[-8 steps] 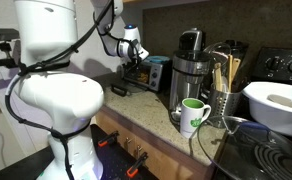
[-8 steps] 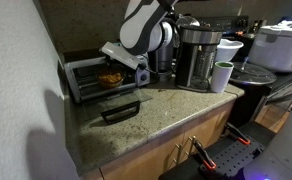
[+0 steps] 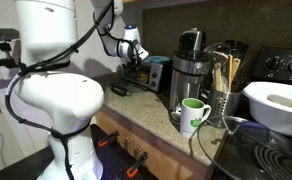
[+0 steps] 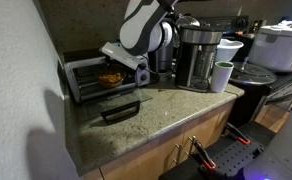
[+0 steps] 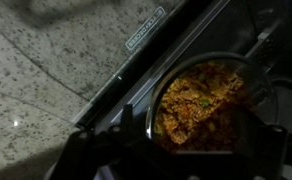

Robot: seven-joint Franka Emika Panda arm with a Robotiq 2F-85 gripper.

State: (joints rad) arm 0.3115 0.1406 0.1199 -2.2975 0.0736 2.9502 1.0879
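Granite counter carries toaster oven, coffee maker, mug.

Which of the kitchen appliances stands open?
The toaster oven: its door is folded down and a dish of food shows inside. The coffee maker and rice cooker look shut.
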